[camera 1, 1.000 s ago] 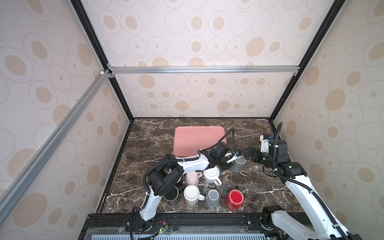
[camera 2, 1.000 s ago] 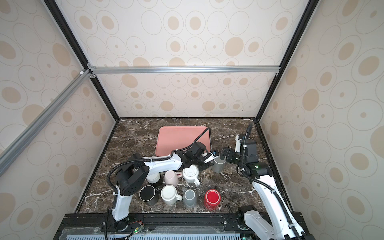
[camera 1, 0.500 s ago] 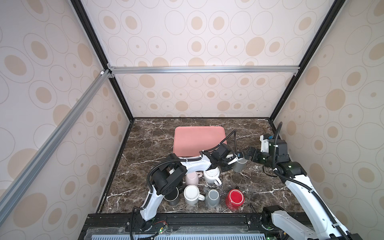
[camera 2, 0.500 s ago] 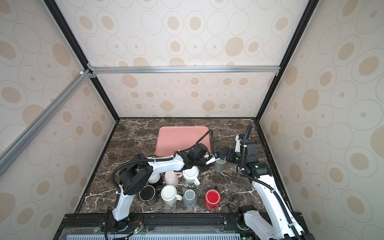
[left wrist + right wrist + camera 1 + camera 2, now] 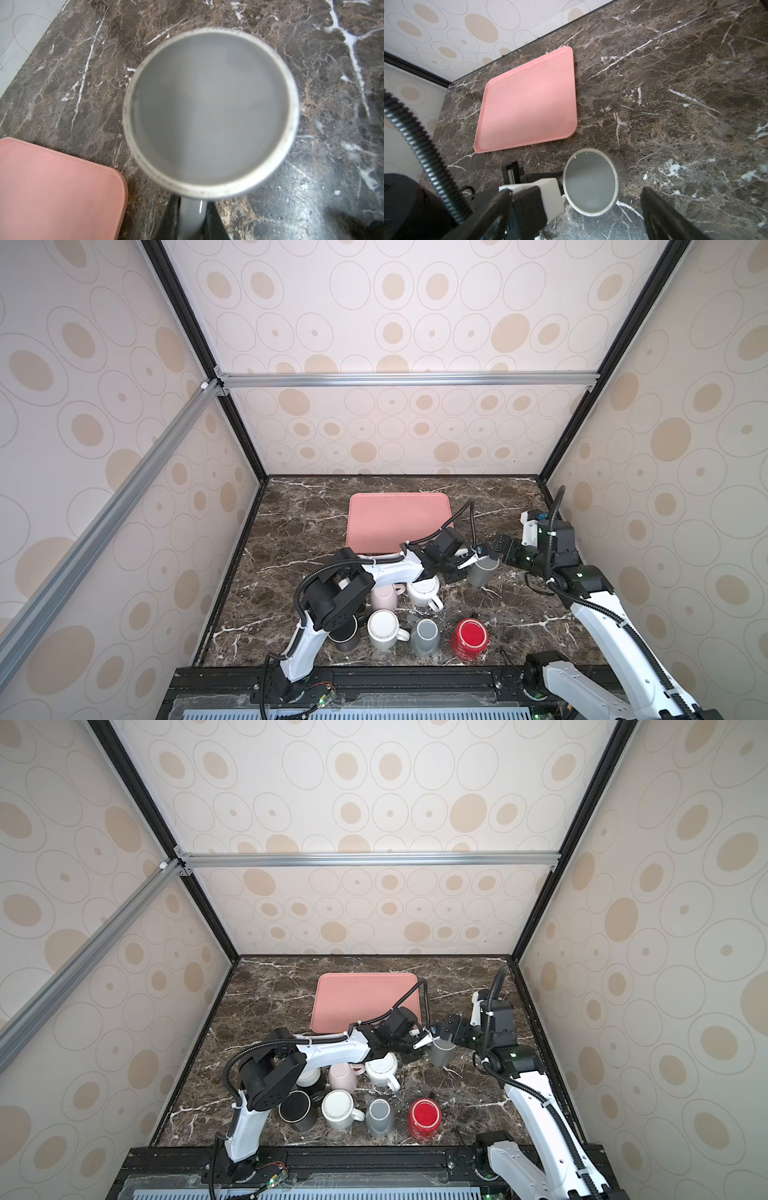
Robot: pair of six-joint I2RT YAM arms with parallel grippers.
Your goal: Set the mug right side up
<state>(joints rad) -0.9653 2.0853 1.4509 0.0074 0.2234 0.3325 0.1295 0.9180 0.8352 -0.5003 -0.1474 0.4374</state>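
The gray mug [image 5: 481, 572] is upside down, with its flat bottom up. It is on the right side of the dark table [image 5: 519, 614], near a corner of the pink tray [image 5: 399, 522]. I cannot tell if it is touching the table. My left pincer [image 5: 471, 562] is squeezed tight on the mug's handle [image 5: 192, 216]. My right pincer [image 5: 496, 552] is wide apart, just beside the mug, and holds nothing. More mugs sit in a bunch near the front, and one is red [image 5: 469, 639].
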